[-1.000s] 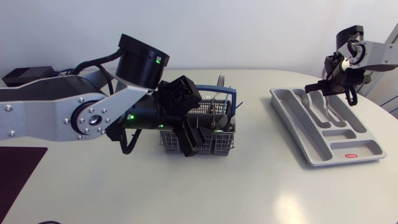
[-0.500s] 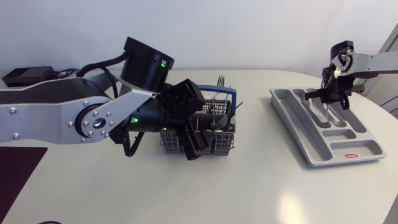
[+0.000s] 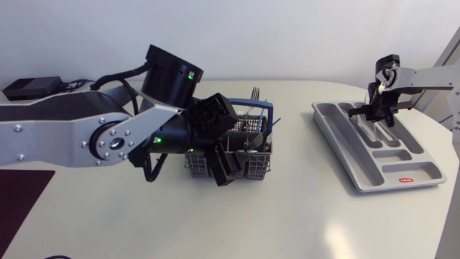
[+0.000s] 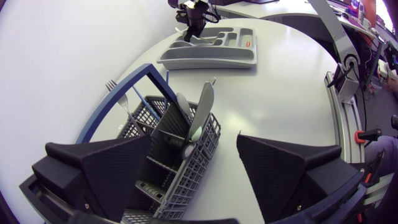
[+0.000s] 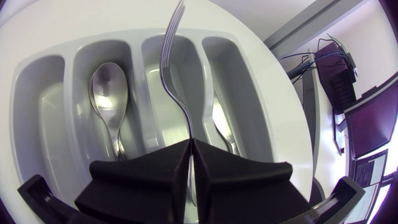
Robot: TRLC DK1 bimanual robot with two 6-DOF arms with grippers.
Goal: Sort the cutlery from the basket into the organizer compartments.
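Note:
My right gripper [image 3: 376,115] hangs low over the grey organizer [image 3: 359,169] and is shut on the handle of a fork [image 5: 169,50]. The fork's tines point away over a long compartment. A spoon [image 5: 107,93] lies in the long compartment beside it, and another shiny piece [image 5: 224,127] lies on the fork's other side. My left gripper [image 3: 224,164] is open at the front of the wire basket [image 3: 248,167]. In the left wrist view the basket [image 4: 186,168] sits between the open fingers [image 4: 102,168], holding a fork [image 4: 119,96] and a broad-handled piece [image 4: 202,112].
A blue handle [image 4: 115,102] arches over the basket's far side. A black box [image 3: 29,87] lies at the table's back left and a dark mat [image 3: 18,198] at the front left edge. Bare tabletop runs between basket and organizer.
My right gripper has come down and slightly left with the fork, closer to the organizer. My left arm has barely shifted at the basket.

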